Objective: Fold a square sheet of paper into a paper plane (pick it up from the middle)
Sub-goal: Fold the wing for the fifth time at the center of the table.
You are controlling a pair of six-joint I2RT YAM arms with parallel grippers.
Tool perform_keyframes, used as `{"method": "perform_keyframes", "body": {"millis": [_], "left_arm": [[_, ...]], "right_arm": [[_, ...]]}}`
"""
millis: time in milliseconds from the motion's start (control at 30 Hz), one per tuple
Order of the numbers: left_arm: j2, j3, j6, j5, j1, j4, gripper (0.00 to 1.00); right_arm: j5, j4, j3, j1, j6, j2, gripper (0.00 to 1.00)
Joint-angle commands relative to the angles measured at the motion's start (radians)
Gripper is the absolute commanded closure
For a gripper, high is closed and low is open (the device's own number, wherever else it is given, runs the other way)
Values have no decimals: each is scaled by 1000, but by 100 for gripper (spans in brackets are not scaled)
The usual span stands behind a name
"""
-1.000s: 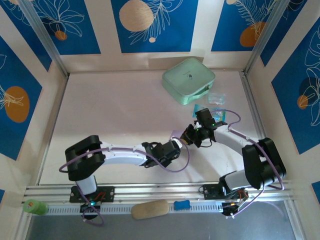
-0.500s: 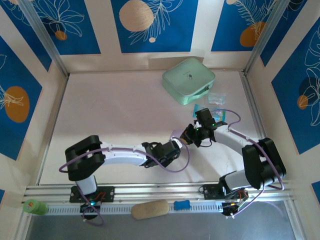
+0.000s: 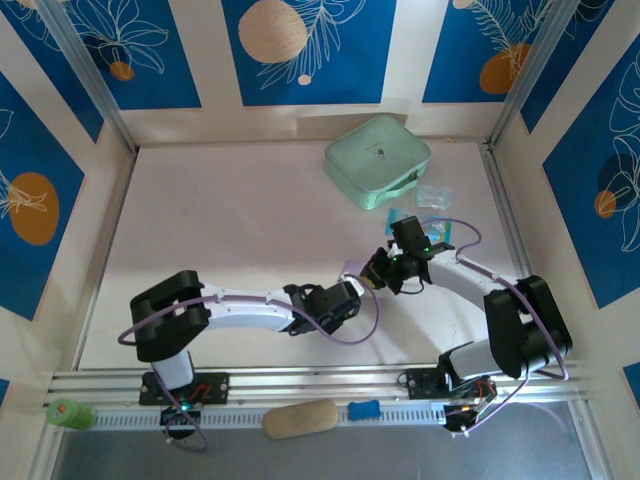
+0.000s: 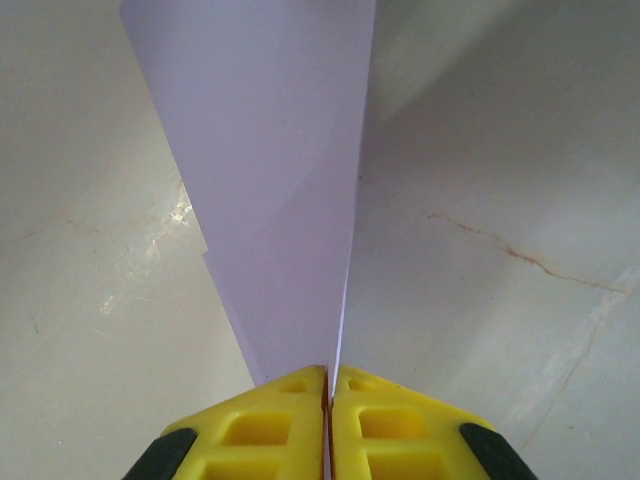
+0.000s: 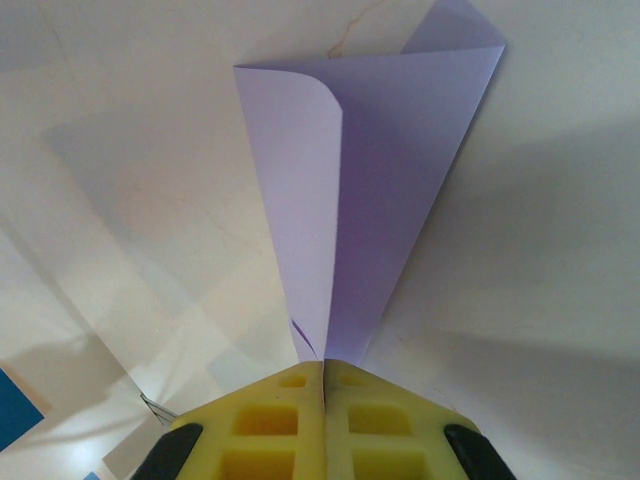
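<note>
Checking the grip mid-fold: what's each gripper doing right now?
Left gripper: shut on the folded lavender-purple paper sheet.
Right gripper: shut on the same sheet.

Both arms were made of smooth white tubes joined by fat black blocks. The left arm (image 3: 245,312) and the right arm (image 3: 465,283) looked just the same. A thin purple cable (image 3: 350,341) hung in loops along the left arm, and another one curled by the right arm. Each arm stood on a black base (image 3: 183,388) with little red wires. The left claw (image 4: 328,385) and the right claw (image 5: 323,375) had bright yellow fingers (image 4: 265,430) with square hollows — and black bits (image 4: 160,458) at the outer corners.
</note>
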Motion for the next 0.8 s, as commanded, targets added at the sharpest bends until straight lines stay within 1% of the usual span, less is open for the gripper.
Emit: {"method": "perform_keyframes", "body": {"millis": [0, 67, 167, 333, 367, 467, 533, 633, 767], "left_arm": [[4, 12, -12, -17, -10, -27, 92], [8, 13, -15, -16, -10, -31, 94], [11, 13, -15, -8, -10, -28, 99], [17, 14, -19, 17, -8, -25, 100], [19, 15, -20, 30, -6, -23, 100], [26, 17, -28, 96, 11, -12, 100], [29, 13, -37, 160, 29, 2, 100], [34, 9, -49, 249, 58, 23, 100], [44, 8, -59, 351, 91, 48, 100]], "right_arm": [[-31, -8, -8, -4, 11, 4, 100], [-31, -8, -8, -4, 10, 5, 100], [-31, -8, -9, -4, 11, 5, 100], [-31, -9, -7, -4, 5, 3, 100], [-28, -13, -6, -4, 1, 1, 97], [-11, -42, 5, -6, -27, -13, 84], [8, -72, 12, -11, -44, -34, 74], [15, -82, 4, -28, -58, -78, 64], [14, -86, -12, -51, -65, -134, 62]]}}
